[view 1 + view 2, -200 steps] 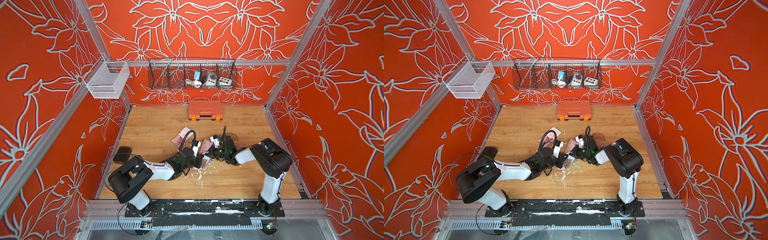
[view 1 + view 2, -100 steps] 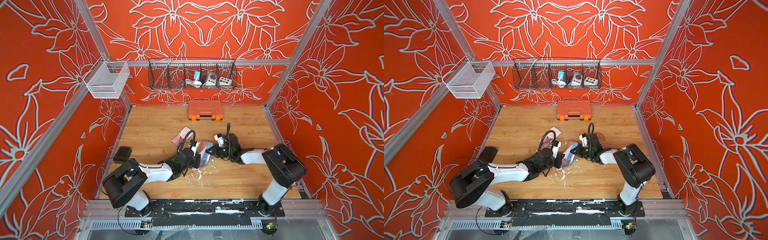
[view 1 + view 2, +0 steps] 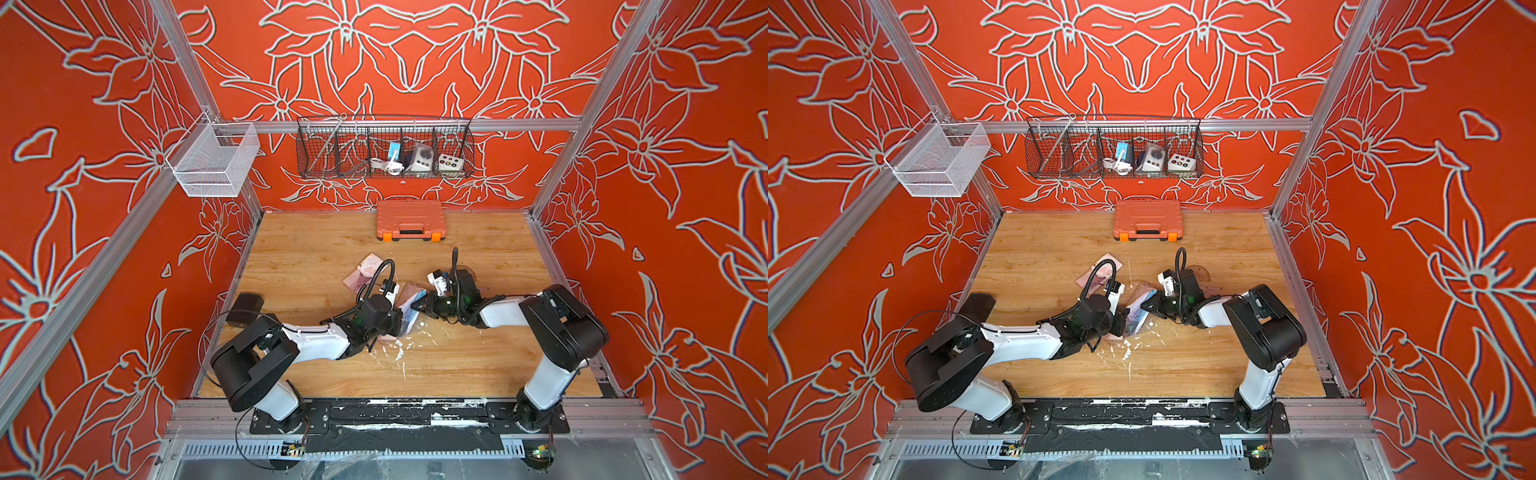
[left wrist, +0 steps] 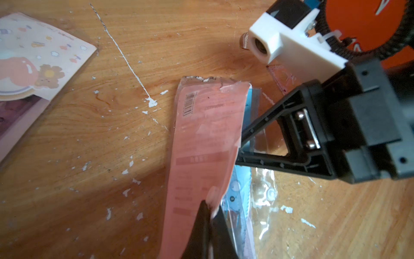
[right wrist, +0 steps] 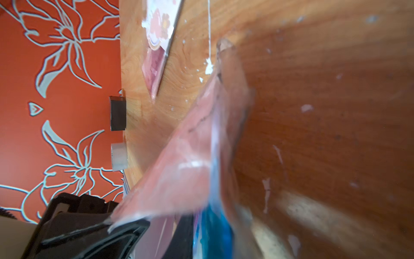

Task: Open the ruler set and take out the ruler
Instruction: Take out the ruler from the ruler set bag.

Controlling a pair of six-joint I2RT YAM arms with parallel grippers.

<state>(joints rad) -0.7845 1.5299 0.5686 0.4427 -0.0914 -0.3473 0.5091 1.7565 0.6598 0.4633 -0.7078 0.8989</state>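
Out on the desk [image 3: 478,365], both top views show you arms crowding the ruler set [image 3: 409,316]. Left wrist view gets closer: your left gripper [image 4: 210,208] pinches its pink card, blue ruler [image 4: 239,192] inside the film. Your right gripper [image 4: 240,153] sits against the pack's edge, spread or not, can't tell. An orange case [image 3: 410,219] sits by the back wall; bare wood up front.

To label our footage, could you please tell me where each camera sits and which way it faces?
Top views: high in front, looking down toward the back wall; left arm and right arm show.
Left wrist: on its arm, facing the ruler set past the left gripper; right gripper shows.
Right wrist: on its arm, facing the left wall; black gripper parts show.
Shared: the ruler set.
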